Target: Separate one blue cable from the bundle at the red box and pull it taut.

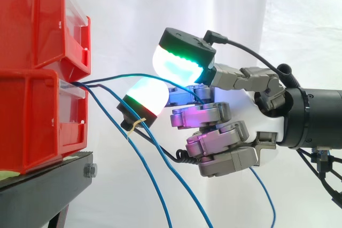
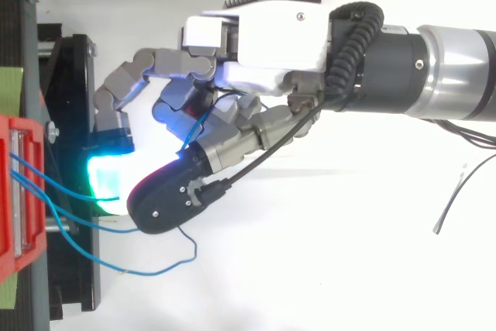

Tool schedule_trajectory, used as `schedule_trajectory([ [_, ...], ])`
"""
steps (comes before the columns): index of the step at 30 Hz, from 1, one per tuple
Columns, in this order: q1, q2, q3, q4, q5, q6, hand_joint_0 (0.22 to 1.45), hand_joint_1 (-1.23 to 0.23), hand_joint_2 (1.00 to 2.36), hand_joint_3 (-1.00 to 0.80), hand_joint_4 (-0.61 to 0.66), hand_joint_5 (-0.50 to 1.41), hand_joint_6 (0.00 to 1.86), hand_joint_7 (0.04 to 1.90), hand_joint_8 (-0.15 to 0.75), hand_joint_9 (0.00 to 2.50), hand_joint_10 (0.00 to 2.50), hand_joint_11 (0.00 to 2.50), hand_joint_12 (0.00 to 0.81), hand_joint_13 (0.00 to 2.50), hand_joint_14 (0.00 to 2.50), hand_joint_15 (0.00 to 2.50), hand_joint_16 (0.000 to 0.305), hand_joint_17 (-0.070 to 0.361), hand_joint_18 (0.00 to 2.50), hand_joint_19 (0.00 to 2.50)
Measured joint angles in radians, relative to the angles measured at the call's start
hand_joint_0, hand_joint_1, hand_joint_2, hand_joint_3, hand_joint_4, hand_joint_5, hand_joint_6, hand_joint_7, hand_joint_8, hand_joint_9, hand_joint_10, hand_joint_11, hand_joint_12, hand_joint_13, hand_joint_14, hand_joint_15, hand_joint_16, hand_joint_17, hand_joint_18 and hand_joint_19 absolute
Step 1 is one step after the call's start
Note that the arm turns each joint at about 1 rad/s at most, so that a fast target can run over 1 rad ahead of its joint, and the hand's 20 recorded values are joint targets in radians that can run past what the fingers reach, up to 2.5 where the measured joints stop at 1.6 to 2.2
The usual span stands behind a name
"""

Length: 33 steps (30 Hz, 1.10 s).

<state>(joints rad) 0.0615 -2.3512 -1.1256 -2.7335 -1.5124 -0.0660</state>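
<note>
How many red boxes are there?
2. The upper red plastic bin sits on the lower red plastic bin, which rests on the black stand. Others may hide beyond the edge.

Hand facing stacked bins, cables strung between.
Side view: bins (image 1: 43, 68) sit on the stand (image 1: 43, 185) at 9 o'clock, hand (image 1: 224, 126) at 3 o'clock. Cables (image 1: 155, 185) trail toward 5 o'clock, and the upper cable (image 1: 133, 75) runs between the curled fingers.
</note>
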Motion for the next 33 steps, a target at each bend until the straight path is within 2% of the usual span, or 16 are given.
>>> schedule_trajectory([
  [8, 0.0, 0.0, 0.0, 0.0, 0.0, 0.0, 0.54, -0.62, 1.0, -0.5, 0.04, -0.14, 0.87, 0.99, 0.246, 0.93, 2.5, 2.11, 0.411, 1.16, 2.5, 1.37, 0.047, 0.105, 1.73, 1.83],
  [14, 0.0, 0.0, 0.0, 0.003, 0.0, 0.0, 0.58, -0.76, 1.0, -0.5, 0.04, -0.13, 0.87, 1.02, 0.224, 0.93, 2.5, 2.17, 0.393, 1.16, 2.5, 1.4, 0.044, 0.098, 1.71, 1.88],
  [20, 0.0, 0.0, 0.0, 0.0, 0.0, 0.0, 0.6, -0.83, 1.02, -0.16, -0.01, -0.12, 0.89, 1.04, 0.133, 0.93, 2.5, 2.31, 0.388, 1.19, 2.5, 1.42, 0.042, 0.095, 1.71, 1.88],
  [22, 0.0, 0.0, 0.0, 0.0, 0.0, 0.0, 0.59, -0.84, 1.03, -0.09, -0.03, -0.11, 0.9, 1.04, 0.118, 0.93, 2.5, 2.21, 0.394, 1.19, 2.5, 1.44, 0.044, 0.098, 1.72, 1.88],
  [25, 0.0, 0.0, 0.0, 0.0, 0.0, 0.0, 0.59, -0.85, 1.02, -0.06, -0.05, -0.1, 0.9, 1.03, 0.116, 0.95, 2.5, 2.14, 0.415, 1.22, 2.5, 1.41, 0.05, 0.114, 1.77, 1.82],
  [33, 0.0, 0.0, 0.0, 0.0, 0.0, 0.0, 0.59, -0.86, 1.02, -0.05, -0.05, -0.1, 0.9, 1.05, 0.12, 0.9, 2.5, 2.17, 0.418, 1.2, 2.5, 1.42, 0.052, 0.116, 1.74, 1.81],
])
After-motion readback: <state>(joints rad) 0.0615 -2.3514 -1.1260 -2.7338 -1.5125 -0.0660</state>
